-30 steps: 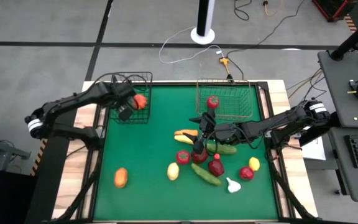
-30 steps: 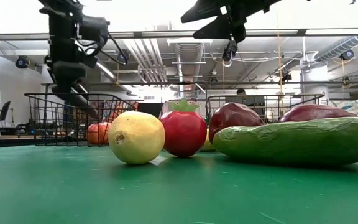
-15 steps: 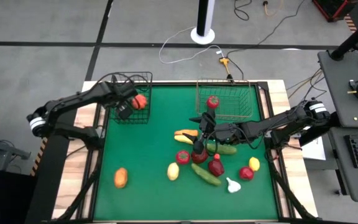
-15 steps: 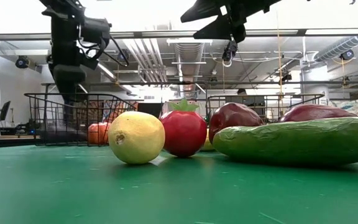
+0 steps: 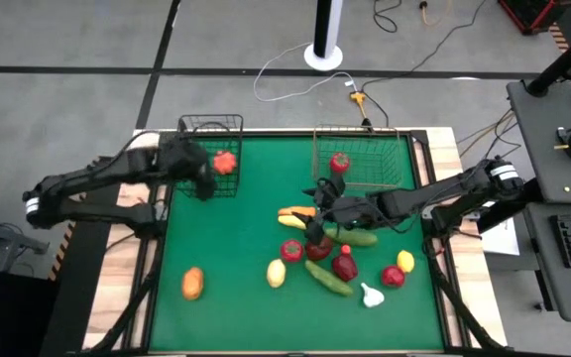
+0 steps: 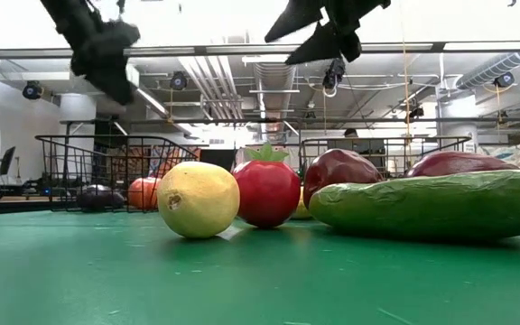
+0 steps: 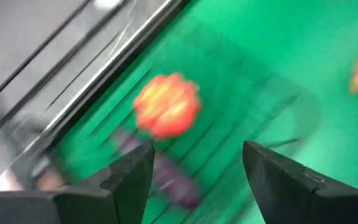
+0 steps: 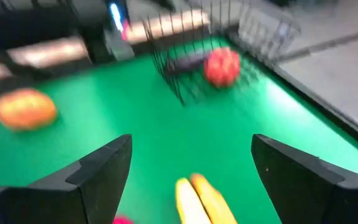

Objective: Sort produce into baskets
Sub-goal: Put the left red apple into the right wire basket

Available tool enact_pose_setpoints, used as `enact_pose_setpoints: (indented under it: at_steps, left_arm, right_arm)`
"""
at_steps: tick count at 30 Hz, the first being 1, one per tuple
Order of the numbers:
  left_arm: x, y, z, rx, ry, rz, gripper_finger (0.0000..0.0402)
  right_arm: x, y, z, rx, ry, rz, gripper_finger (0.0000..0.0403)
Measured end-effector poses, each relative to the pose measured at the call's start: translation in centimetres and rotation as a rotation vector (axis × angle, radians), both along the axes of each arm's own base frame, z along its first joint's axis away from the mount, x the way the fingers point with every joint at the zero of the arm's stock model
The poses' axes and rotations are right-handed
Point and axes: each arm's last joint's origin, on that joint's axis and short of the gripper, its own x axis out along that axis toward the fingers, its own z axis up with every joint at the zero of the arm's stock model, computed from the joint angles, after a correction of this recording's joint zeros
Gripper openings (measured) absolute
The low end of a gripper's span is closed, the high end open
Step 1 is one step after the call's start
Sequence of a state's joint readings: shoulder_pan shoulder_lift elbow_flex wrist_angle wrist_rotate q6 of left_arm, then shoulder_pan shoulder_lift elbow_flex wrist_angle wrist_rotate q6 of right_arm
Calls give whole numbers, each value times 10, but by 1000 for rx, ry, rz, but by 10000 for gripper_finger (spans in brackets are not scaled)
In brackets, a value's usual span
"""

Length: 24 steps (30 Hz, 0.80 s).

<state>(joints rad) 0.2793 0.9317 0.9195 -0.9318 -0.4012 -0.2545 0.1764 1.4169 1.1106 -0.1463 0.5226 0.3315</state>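
Cucumber (image 5: 328, 278) among dark red produce (image 5: 344, 265).

Both arms are dark, jointed tubes with a pale grey band near each base. The left arm (image 5: 107, 178) and right arm (image 5: 434, 198) carry black cabling. Wedge-shaped matte dark fingers (image 7: 120, 186) end each.

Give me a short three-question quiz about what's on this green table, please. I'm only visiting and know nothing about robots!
1. True or false: the red tomato sits inside the wider basket.
2. Which item lies alone near the table's front-left corner? A) white garlic B) orange fruit C) green cucumber
3. Fill in: both the left tool and the right tool have their fingers ____.

Key
1. True
2. B, the orange fruit
3. open; neither holds anything
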Motion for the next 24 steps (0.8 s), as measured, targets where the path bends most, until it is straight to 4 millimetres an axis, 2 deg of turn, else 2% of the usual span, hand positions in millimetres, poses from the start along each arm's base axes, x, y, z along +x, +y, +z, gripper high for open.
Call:
enact_pose_setpoints:
  at_steps: [5, 11, 15, 19, 22, 24]
  left_arm:
    - [3, -35, -5, 41, -203, -227, 229]
    - [1, -63, -21, 35, -299, -397, 229]
    - [1, -68, -25, 33, -335, -427, 229]
    - [2, -68, -25, 40, -352, -425, 229]
    - [2, -67, -25, 68, -346, -405, 229]
    - [2, -67, -26, 79, -341, -395, 229]
  right_arm:
    - [11, 3, -3, -12, 246, 8, 306]
    - [15, 8, -8, 116, 536, 22, 295]
    - [16, 14, -14, 261, 647, 15, 293]
    - [15, 17, -20, 399, 698, -27, 308]
    - [14, 21, -24, 392, 729, 5, 329]
    - [13, 28, -27, 308, 770, 120, 342]
